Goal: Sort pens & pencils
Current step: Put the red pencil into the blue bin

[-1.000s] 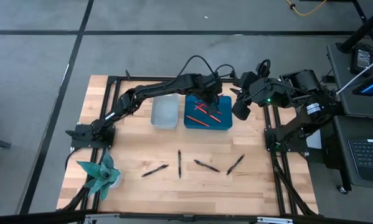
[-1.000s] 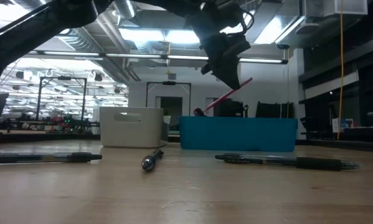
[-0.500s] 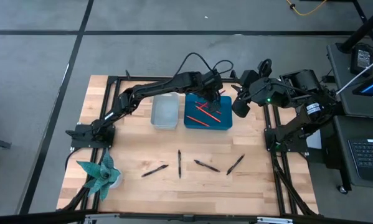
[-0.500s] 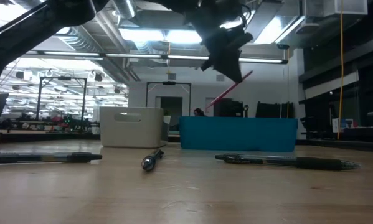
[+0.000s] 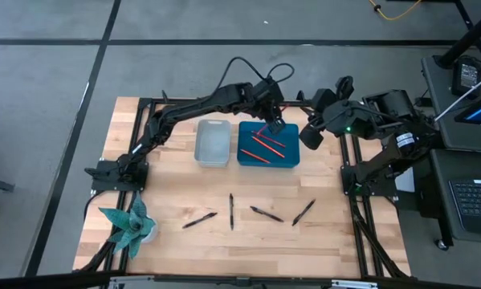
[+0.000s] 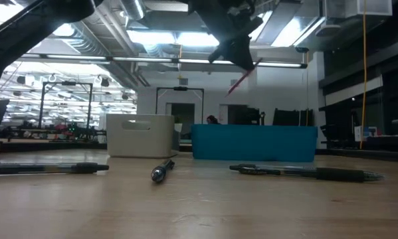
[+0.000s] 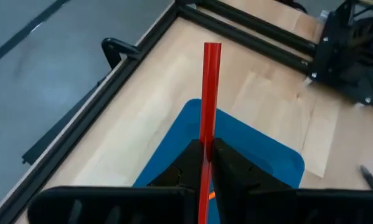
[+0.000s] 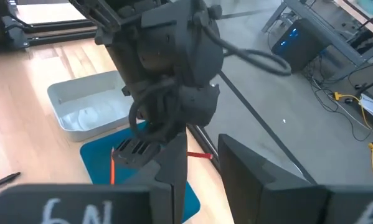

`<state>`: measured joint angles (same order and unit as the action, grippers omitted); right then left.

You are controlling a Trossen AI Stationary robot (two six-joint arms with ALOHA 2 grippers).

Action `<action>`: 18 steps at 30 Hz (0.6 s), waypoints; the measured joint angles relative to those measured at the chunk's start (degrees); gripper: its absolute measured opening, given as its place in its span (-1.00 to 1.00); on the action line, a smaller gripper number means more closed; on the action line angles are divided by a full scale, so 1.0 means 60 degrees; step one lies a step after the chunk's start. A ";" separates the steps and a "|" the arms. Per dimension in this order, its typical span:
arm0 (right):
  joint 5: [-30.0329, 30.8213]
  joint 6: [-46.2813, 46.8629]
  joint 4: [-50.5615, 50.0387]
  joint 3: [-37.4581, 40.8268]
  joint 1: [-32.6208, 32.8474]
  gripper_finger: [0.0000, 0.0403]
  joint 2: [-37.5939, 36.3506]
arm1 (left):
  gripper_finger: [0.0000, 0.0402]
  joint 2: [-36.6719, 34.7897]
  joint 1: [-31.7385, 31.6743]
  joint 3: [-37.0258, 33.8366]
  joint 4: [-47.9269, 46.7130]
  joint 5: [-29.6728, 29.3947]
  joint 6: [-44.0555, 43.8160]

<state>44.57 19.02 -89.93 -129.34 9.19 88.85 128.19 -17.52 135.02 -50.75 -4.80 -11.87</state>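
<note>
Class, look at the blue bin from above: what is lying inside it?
Three red pencils lie on the floor of the blue bin. The left gripper, holding another red pencil, hides part of the bin's far edge.

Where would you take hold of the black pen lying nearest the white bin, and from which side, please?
Grip the black pen at mid-barrel, coming straight down from above. It lies flat on the table, pointing roughly toward the white bin, with bare wood on either side. So a tool's fingers could probably straddle its thin barrel crosswise without touching the neighbouring pens.

No legible text, labels or numbers except the white handwritten characters on the right gripper's fingers
</note>
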 joint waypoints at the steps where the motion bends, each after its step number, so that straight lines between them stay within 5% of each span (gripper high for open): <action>1: -0.0003 0.0004 -0.0003 0.0132 0.0000 -0.54 -0.0083 | -0.89 -0.0011 0.0000 -0.0001 -0.0014 0.0000 -0.0001; 18: 0.0058 0.1733 0.0739 0.6254 -0.0658 -0.54 -0.3806 | -0.89 -0.0809 -0.0204 -0.0010 -0.0154 -0.0087 -0.0477</action>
<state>44.92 29.42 -85.50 -91.81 5.24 66.01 123.34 -18.74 134.96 -51.67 -5.32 -14.74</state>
